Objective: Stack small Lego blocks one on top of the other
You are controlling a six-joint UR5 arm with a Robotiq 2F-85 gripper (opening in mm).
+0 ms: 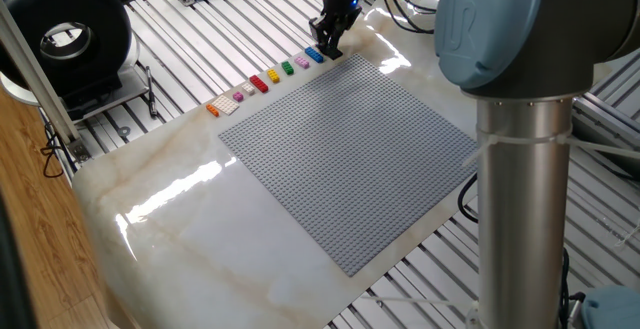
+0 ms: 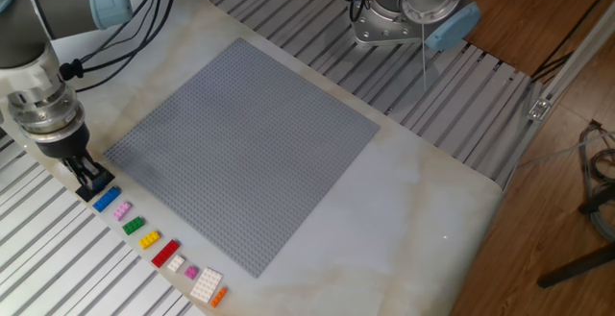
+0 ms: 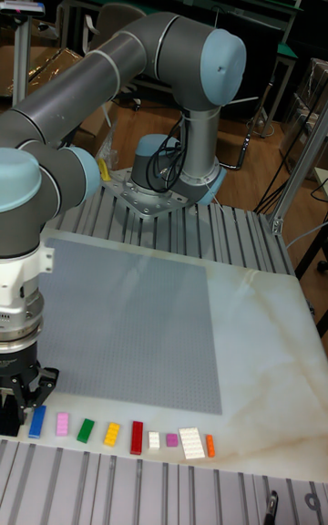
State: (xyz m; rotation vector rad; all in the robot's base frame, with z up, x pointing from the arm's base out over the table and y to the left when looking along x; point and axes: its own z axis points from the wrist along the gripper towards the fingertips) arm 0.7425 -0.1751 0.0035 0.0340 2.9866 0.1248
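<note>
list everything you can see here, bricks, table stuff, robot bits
blue brick: 1, blue, row end beside the gripper
pink brick: 1, pink, next along
green brick: 1, green, mid row
yellow brick: 1, yellow, mid row
red brick: 1, red, longest
white bricks: at least 2, white, far part of row, a small pink one between them
orange brick: 1, orange, far row end
baseplate: 1, grey, studded, table centre
table: 1, pale marble top
gripper: 1, black, jaws down at the row's blue end, state unclear
</note>
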